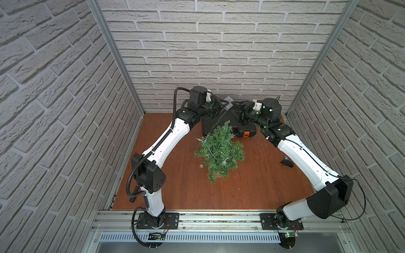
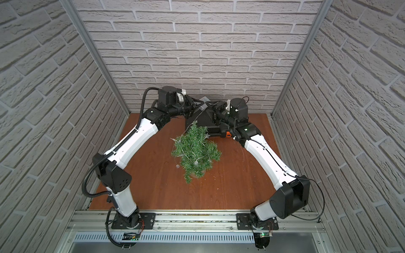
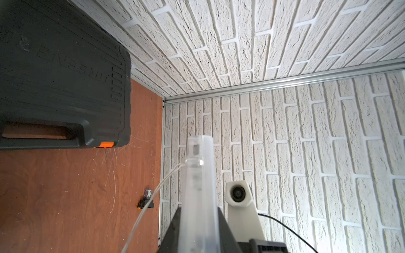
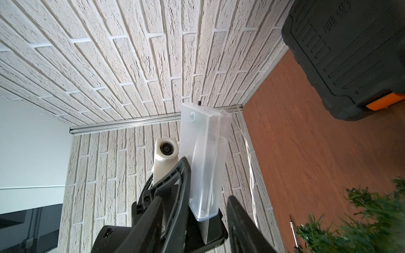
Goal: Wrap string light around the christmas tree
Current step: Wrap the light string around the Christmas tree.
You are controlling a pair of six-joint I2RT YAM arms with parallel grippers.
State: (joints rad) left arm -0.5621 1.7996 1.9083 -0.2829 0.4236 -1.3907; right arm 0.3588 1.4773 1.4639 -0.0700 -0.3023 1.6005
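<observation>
We start with the reddish wood tabletop (image 1: 252,188), walled on three sides by pale brick. At its back lies a black case (image 1: 207,128) with an orange latch, flat on the wood. In front of that case, about mid-tabletop, stands the christmas tree (image 1: 219,149), its tip reaching toward the case in both top views. Whether it leans we cannot tell from above.

The string light (image 1: 223,163) is looped through the branches. One bulb rests on the near foliage and another hangs just off the tree on the left arm's side. From near the tip a thin wire climbs to the clear box (image 1: 228,105), held in the air above the case.

The left tool (image 3: 198,212) is clamped narrowly on one end of that box, and in the left wrist view the wire leaves the box at its side. The right tool (image 4: 195,198) faces it, its fingers standing apart on either side of the same box. A gap shows beside one finger, so we read it as not gripping.

Smallest, a small black object (image 1: 286,163) lies on the wood just beside the right forearm.
</observation>
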